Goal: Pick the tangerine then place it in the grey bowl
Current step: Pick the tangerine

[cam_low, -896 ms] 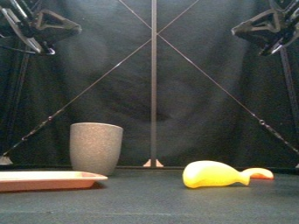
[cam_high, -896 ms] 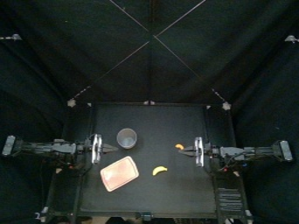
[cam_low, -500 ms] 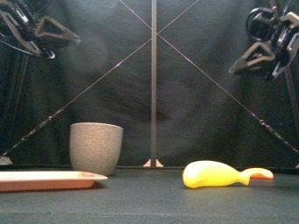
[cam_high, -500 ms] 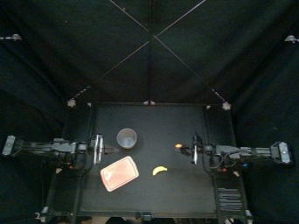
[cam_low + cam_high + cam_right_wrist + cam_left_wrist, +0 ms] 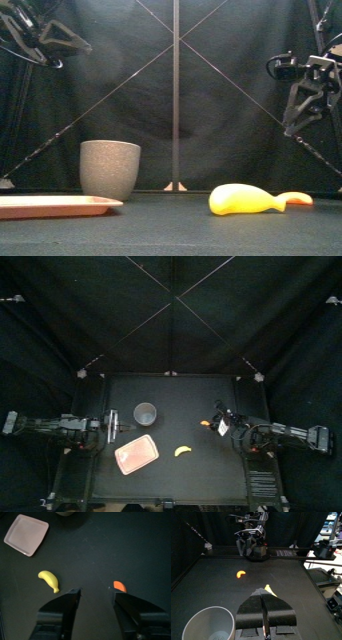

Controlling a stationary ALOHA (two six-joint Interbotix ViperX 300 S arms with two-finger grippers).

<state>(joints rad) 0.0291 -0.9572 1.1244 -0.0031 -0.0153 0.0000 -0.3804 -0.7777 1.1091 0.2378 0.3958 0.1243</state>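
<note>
Tangerine piece (image 5: 205,423) lies on the bench (image 5: 187,481) toward the right edge, untouched, apart from the yellow banana (image 5: 183,450) near the middle. Right gripper (image 5: 95,591) hangs above it, jaws spread, holding nothing. Left gripper (image 5: 262,594) sits at the left edge, clenched and empty. Grey bowl (image 5: 144,412) stands upright left of centre. Pink tray (image 5: 135,455) lies nearer the front edge.

Bare table (image 5: 187,396) around tangerine (image 5: 119,586); banana (image 5: 49,581) apart
</note>
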